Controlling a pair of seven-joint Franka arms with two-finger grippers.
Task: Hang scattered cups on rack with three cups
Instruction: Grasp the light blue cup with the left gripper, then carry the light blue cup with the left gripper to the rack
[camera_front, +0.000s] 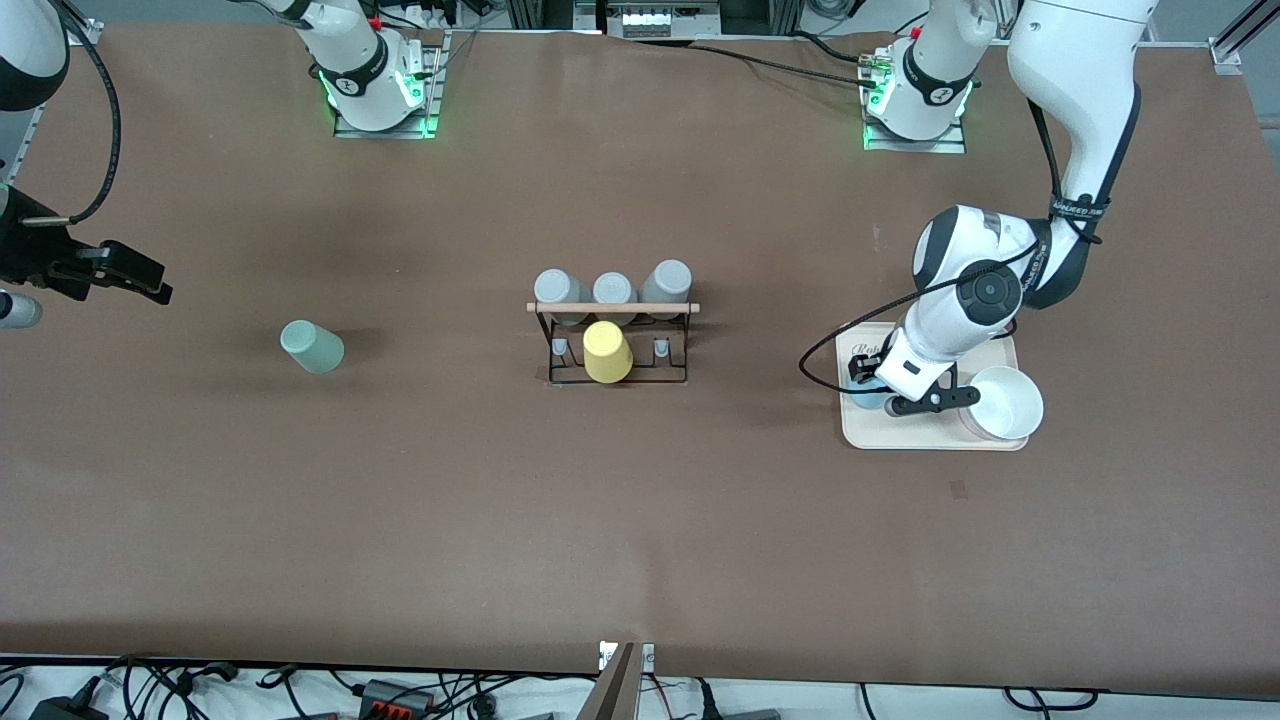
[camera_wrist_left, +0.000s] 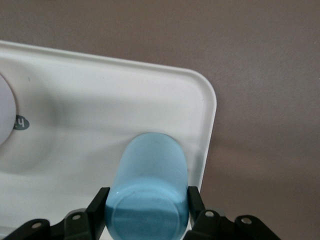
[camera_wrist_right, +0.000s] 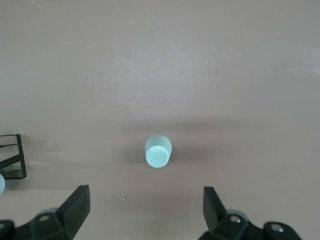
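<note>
Left tool (camera_wrist_left: 147, 212) closing on blue cup (camera_wrist_left: 150, 190) in cream tray (camera_front: 935, 436) beside white bowl (camera_front: 1005, 402); right tool (camera_wrist_right: 145, 207) wide open, empty, above green cup (camera_front: 312, 347); rack (camera_front: 612, 340) between.

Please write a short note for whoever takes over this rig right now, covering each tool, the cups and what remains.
Left tool: down on the cream tray, fingers on either side of the light blue cup, which stands on the tray upside down and not lifted.
Right tool: open, up in the air at the right arm's end of the table, waiting.
Sage green cup: on the table, toward the right arm's end, untouched.
Rack: mid-table, holding three grey cups and a yellow cup.
Done: neither scattered cup hung.
Left: lift and hang the blue cup, then the green one.
</note>
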